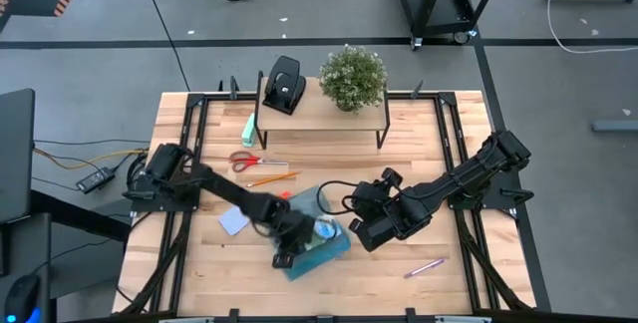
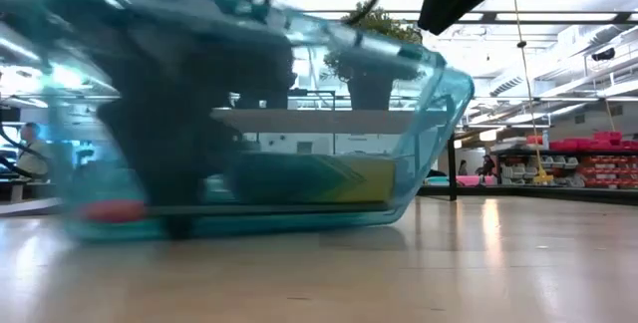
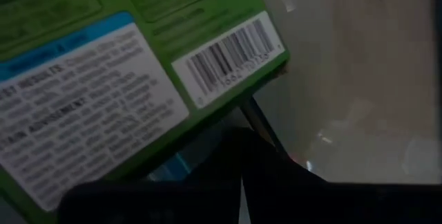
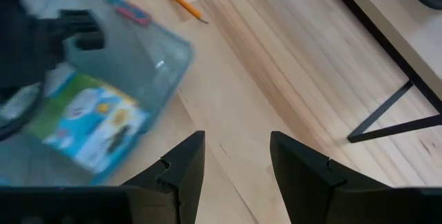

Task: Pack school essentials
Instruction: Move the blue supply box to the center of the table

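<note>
A clear blue container [image 1: 337,250] sits near the table's front middle. The yellow-green crayon box [image 4: 90,127] lies flat on its floor [image 2: 309,178], and a small red piece [image 2: 115,210] lies in one corner. My left gripper [image 1: 286,255] is shut and reaches down into the container, its tips [image 3: 242,179] right by the crayon box's barcode side [image 3: 228,58]. To the container's right my right gripper [image 1: 364,228] hangs open above the bare table. Red-handled scissors [image 1: 244,161], a pencil [image 1: 271,176], a pale blue note pad [image 1: 234,221] and a pink pen [image 1: 424,266] lie on the table. My left gripper has its shut fingers slanting down inside the container, next to the crayon box's printed back [image 3: 138,113]. I cannot tell whether they touch the box or the container's floor, because the fingers themselves hide their tips.
A low shelf [image 1: 319,119] at the table's back carries a black hole punch [image 1: 284,84] and a potted plant [image 1: 352,76]. A mint-green block [image 1: 247,129] lies by the shelf's left end. There is bare wood right of the container, around the pen.
</note>
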`<state>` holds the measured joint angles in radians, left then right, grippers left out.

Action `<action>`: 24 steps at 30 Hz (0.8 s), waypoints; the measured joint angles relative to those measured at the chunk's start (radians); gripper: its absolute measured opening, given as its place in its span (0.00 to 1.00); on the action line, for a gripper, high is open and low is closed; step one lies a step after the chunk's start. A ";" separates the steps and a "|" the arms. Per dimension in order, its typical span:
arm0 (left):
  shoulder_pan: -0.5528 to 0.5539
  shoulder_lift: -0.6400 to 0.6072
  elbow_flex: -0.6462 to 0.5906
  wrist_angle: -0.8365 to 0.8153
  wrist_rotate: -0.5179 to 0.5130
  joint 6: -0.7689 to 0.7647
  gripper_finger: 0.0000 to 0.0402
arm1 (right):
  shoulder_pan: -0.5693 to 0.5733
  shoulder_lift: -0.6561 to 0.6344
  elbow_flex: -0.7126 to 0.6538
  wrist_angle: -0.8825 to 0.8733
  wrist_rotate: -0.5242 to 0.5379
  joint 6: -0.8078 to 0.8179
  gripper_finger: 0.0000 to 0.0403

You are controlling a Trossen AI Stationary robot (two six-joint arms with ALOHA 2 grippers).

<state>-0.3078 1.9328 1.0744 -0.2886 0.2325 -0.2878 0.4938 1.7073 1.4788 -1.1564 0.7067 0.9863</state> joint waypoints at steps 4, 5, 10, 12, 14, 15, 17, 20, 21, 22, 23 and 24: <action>0.080 0.002 0.017 -0.041 0.000 0.127 0.02 | 0.000 0.000 0.000 -0.022 0.000 0.000 0.43; 0.099 0.004 0.027 -0.061 0.000 0.164 0.02 | 0.000 0.000 0.000 -0.027 0.000 0.003 0.43; 0.178 0.009 0.090 -0.134 -0.021 0.293 0.02 | -0.005 0.000 0.000 -0.029 0.003 0.008 0.43; 0.198 0.011 0.113 -0.161 -0.030 0.320 0.04 | -0.012 0.000 0.000 -0.023 0.019 0.017 0.43; 0.211 0.012 0.129 -0.173 -0.036 0.338 0.04 | -0.023 0.000 0.000 -0.019 0.047 0.041 0.43; 0.217 0.012 0.135 -0.180 -0.036 0.345 0.04 | -0.028 0.000 0.000 -0.019 0.063 0.058 0.43; 0.225 0.012 0.153 -0.215 -0.030 0.346 0.03 | -0.038 0.001 0.000 -0.019 0.091 0.101 0.43; 0.229 0.012 0.190 -0.291 -0.022 0.350 0.02 | -0.046 0.001 0.000 -0.019 0.117 0.172 0.43; 0.229 0.011 0.203 -0.316 -0.019 0.354 0.02 | -0.046 0.001 0.000 -0.019 0.119 0.190 0.43; 0.229 0.011 0.218 -0.343 -0.016 0.358 0.02 | -0.046 0.001 0.000 -0.019 0.118 0.200 0.43; 0.229 0.011 0.233 -0.368 -0.014 0.360 0.02 | -0.043 0.001 0.000 -0.020 0.115 0.207 0.43; 0.229 0.011 0.251 -0.396 -0.011 0.360 0.03 | -0.040 0.001 0.000 -0.021 0.108 0.213 0.43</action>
<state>-0.0790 1.9434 1.3253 -0.6843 0.2214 0.0725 0.4540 1.7081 1.4788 -1.1777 0.8152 1.1997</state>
